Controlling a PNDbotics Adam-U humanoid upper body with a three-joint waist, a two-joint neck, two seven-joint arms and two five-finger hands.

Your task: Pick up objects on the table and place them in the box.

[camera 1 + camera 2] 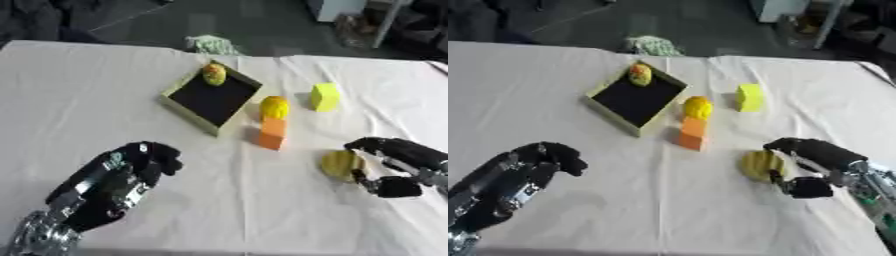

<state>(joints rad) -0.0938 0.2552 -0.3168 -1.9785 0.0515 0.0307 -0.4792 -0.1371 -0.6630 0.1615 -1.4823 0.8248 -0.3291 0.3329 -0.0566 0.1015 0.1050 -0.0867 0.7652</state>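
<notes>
A shallow box (178,83) with a black floor sits askew at the table's middle; a yellow-orange rounded piece (213,74) lies in its far corner. Just right of the box are a yellow rounded object (274,106) and an orange block (272,133) in front of it. A yellow-green cube (325,96) stands farther right. My right hand (394,165) comes in from the right with fingers and thumb curled round a flat yellow object (338,164) near the table surface. My left hand (122,177) hovers at the lower left, fingers curled, holding nothing.
A white cloth (105,100) covers the table. A pale green crumpled thing (210,45) lies at the far edge behind the box. Dark floor and furniture lie beyond the table.
</notes>
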